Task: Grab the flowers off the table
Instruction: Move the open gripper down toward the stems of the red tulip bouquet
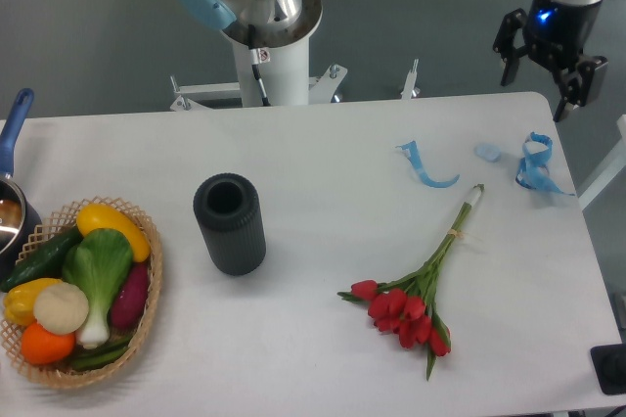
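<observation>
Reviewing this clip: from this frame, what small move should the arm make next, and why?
Probably travel toward the near side of the table and down toward the flowers. The gripper hangs open and empty above the table's far right corner, while the bunch lies untouched nearer the front.

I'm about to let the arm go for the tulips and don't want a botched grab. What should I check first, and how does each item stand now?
1. gripper open and empty: ok, fingers spread, nothing between them.
2. flowers lying free on the table: ok, nothing rests on them.
3. Gripper above the stems: not ok, it hangs off the far right corner, well away.
4. blue ribbon scraps clear of the stems: ok, apart from the stem tip.
5. black cylinder out of the way: ok, well left of the bunch.
6. Stem tie firm: cannot tell.
</observation>
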